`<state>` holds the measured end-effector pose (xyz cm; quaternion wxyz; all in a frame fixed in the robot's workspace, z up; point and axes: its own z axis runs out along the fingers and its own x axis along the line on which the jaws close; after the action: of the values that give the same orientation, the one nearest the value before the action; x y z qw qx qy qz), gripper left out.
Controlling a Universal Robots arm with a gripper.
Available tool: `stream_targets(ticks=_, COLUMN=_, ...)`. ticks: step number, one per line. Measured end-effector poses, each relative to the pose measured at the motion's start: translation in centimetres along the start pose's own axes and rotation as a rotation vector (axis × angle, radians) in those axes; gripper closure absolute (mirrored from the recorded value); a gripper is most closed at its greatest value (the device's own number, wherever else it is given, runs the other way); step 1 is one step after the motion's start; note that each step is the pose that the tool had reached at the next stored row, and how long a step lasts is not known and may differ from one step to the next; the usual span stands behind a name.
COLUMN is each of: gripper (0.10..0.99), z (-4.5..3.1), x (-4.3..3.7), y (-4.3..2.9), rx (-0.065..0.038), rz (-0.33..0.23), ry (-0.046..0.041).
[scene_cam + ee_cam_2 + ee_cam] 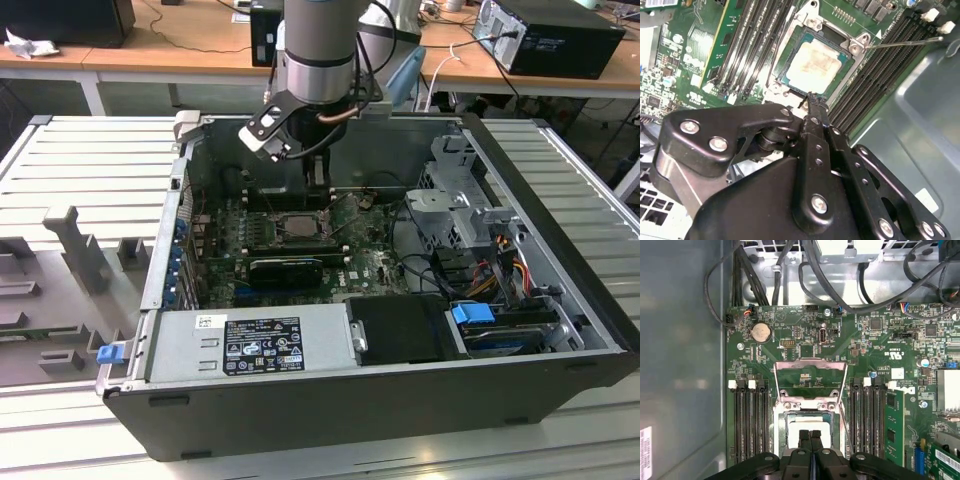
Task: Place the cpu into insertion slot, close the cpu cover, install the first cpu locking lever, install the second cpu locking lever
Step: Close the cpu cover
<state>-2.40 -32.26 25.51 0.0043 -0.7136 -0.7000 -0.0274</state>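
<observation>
The cpu (815,64) lies flat in the insertion slot (790,85), its pale face up; it also shows as the cpu (809,419) in the first wrist view. The cpu cover (810,364) is swung open past the slot, with green board showing through its window. A thin locking lever (905,42) sticks out to one side, unlatched. My gripper (811,97) hovers just above the cpu's near edge, fingers pressed together with nothing between them. In the first wrist view the gripper (810,434) is over the socket. In the exterior view the gripper (312,178) hangs inside the open computer case.
Long black memory slots (747,420) flank the socket on both sides. Black cables (840,285) run along the case wall. The exterior view has a power supply (250,345) at the front and a drive cage (460,210) on its right. Case walls (560,230) surround the board.
</observation>
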Motion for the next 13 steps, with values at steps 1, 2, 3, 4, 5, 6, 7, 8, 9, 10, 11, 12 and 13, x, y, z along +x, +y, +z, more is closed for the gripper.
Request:
stream_targets(ticks=1, gripper=0.980, z=-0.41, x=0.02, y=0.01, rx=0.000, rz=0.000, ry=-0.0001)
stream_targets(ticks=2, gripper=0.980, z=-0.59, x=0.03, y=0.02, rx=0.000, rz=0.000, ry=0.0000)
stream_targets(ticks=3, gripper=0.980, z=-0.75, x=0.04, y=0.02, rx=0.000, rz=0.000, ry=0.0000)
stream_targets(ticks=4, gripper=0.980, z=-0.98, x=0.06, y=0.04, rx=0.000, rz=0.000, ry=0.0001)
stream_targets(ticks=5, gripper=0.980, z=-1.10, x=0.07, y=0.04, rx=0.000, rz=0.000, ry=0.0000)
stream_targets(ticks=6, gripper=0.980, z=-1.10, x=0.10, y=0.19, rx=0.000, rz=0.000, ry=0.0001)
stream_targets(ticks=7, gripper=0.980, z=-1.09, x=0.12, y=0.68, rx=0.000, rz=0.000, ry=0.0000)
stream_targets(ticks=8, gripper=0.980, z=-1.09, x=0.13, y=0.85, rx=0.000, rz=0.000, ry=0.0000)
stream_targets(ticks=9, gripper=0.980, z=-1.08, x=0.14, y=1.00, rx=0.000, rz=0.000, ry=0.0000)
stream_targets(ticks=10, gripper=0.980, z=-1.07, x=0.15, y=1.16, rx=0.000, rz=0.000, ry=0.0000)
stream_targets(ticks=11, gripper=0.980, z=-1.07, x=0.15, y=1.28, rx=0.000, rz=0.000, ry=0.0000)
stream_targets(ticks=12, gripper=0.980, z=-1.07, x=0.16, y=1.40, rx=0.000, rz=0.000, ry=0.0000)
stream_targets(ticks=13, gripper=0.980, z=-1.06, x=0.17, y=1.63, rx=0.000, rz=0.000, ry=0.0000)
